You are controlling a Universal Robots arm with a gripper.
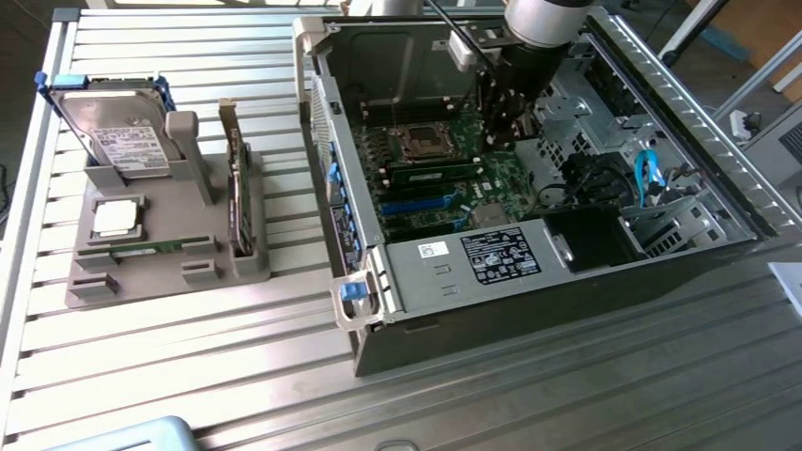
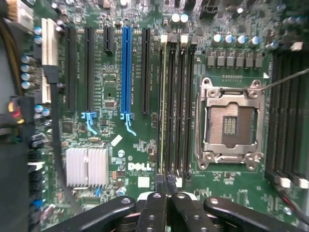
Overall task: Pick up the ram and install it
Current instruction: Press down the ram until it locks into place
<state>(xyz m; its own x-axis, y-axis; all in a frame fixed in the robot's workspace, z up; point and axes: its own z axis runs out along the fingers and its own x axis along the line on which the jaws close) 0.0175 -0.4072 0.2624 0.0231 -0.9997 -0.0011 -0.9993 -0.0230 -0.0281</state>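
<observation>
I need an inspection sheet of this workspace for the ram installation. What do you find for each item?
Surface: slatted metal table, carrying an open computer case and a grey fixture.
Job's things: one ram lies flat in the fixture; another thin green stick stands in a motherboard memory slot, directly at the hand.
Clutter: hard drive, expansion card and processor chip, all in the fixture.
Grippers: hand low inside the case, just past the ends of the memory slots.
Cables: blue cable and black cables beside the motherboard, apart from the hand.
Surroundings: pale blue object at the table edge.
</observation>
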